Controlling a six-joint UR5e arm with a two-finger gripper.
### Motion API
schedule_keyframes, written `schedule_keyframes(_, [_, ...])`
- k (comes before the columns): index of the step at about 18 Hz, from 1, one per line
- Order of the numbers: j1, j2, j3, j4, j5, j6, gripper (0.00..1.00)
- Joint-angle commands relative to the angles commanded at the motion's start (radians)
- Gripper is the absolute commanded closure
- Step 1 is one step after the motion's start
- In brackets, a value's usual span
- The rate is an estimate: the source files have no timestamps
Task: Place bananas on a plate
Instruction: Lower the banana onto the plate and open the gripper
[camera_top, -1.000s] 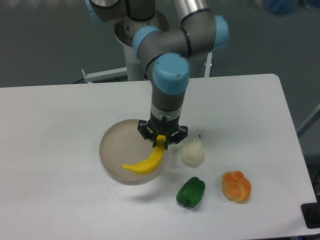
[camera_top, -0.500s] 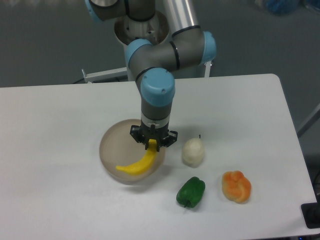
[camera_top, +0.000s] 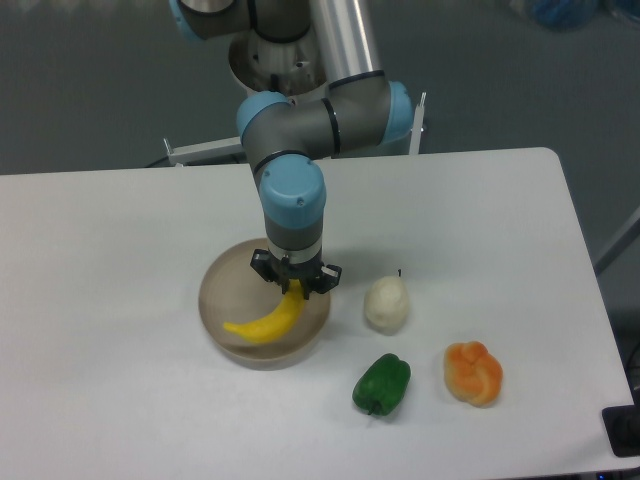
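The gripper (camera_top: 294, 284) had been shifted left since the earlier frames and was pinched on one end of the banana (camera_top: 264, 320), which was held over the plate (camera_top: 216, 290). No writing could be read.

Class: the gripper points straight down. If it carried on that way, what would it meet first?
The gripper is shut on the banana, which hangs over the plate. Going straight down, the banana would probably touch the plate's inside first; its height above the plate is unclear.
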Motion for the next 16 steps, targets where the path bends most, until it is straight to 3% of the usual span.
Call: schedule_keyframes(16, [-0.023,-0.025,0.005,0.023,0.019,-0.005,0.66])
